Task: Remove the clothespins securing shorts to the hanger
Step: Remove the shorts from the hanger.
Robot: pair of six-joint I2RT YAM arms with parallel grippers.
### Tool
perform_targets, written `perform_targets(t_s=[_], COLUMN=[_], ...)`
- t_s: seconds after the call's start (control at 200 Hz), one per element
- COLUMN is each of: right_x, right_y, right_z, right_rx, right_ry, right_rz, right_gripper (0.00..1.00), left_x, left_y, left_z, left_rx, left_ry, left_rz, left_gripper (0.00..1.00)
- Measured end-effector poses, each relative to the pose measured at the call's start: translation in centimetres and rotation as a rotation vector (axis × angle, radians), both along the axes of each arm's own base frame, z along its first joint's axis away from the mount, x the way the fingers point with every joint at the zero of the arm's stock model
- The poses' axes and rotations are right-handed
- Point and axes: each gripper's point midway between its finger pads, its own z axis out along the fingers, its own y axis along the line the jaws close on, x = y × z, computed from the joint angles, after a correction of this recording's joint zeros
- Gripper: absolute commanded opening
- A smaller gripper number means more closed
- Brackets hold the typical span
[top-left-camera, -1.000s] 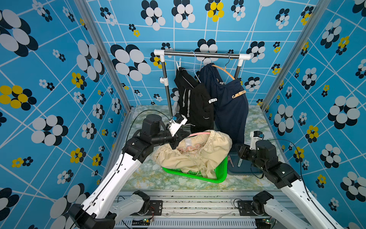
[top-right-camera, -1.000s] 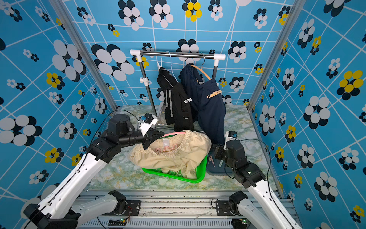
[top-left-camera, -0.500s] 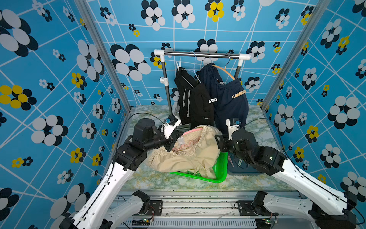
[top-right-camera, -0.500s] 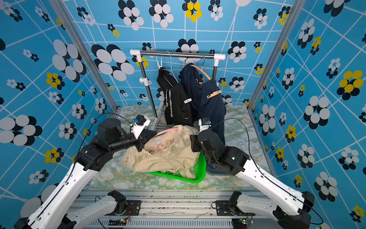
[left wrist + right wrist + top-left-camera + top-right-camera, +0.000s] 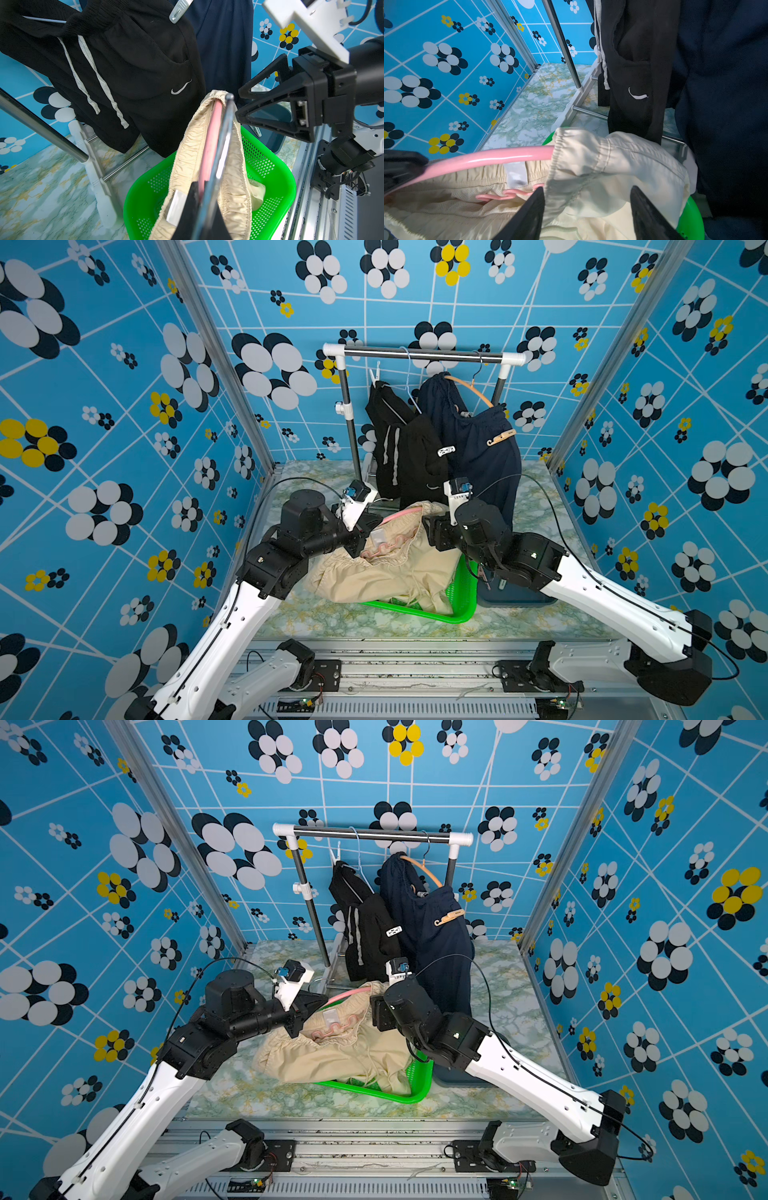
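Note:
Beige shorts (image 5: 386,572) hang on a pink hanger (image 5: 401,514) over a green basket (image 5: 461,605). My left gripper (image 5: 204,207) is shut on the hanger near its metal hook. At the hanger's other end my right gripper (image 5: 588,207) is open, its fingers (image 5: 529,214) either side of the beige fabric. Black shorts (image 5: 407,452) on the rack carry a white clothespin (image 5: 446,450). Beside them, navy shorts (image 5: 478,456) carry a tan clothespin (image 5: 500,437). Another white clothespin (image 5: 375,377) sits on the black pair's top edge.
The clothes rack (image 5: 424,354) stands at the back of the marbled table (image 5: 316,614), its foot bars close behind the basket. A blue-grey bin (image 5: 515,597) sits right of the basket under my right arm. Patterned blue walls close in three sides.
My right arm swung from the bin over to the beige shorts and its jaws widened. My left gripper, still holding the hanger, shifted a little left and toward the front.

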Motion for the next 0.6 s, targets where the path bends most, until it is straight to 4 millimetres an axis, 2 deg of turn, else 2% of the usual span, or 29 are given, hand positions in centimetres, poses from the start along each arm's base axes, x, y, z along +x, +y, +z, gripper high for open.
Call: perform_targets(t_s=[0.165, 0.325, 0.6], right_x=[1.1, 1.9, 2.3], right_y=[1.2, 1.7, 0.6], right_z=[0.4, -0.4, -0.8], right_rx=[-0.026, -0.085, -0.135], right_ry=[-0.014, -0.01, -0.021], right_rz=[-0.004, -0.015, -0.062], right_gripper=[0.68, 0.58, 0.39], left_x=[0.3, 0.6, 0.7], left_y=[-0.2, -0.3, -0.3], left_z=[0.0, -0.2, -0.4], left_rx=[-0.014, -0.016, -0.016], left_ry=[0.009, 0.02, 0.016], left_rz=[0.005, 0.009, 0.016], left_gripper=[0.0, 0.0, 0.0])
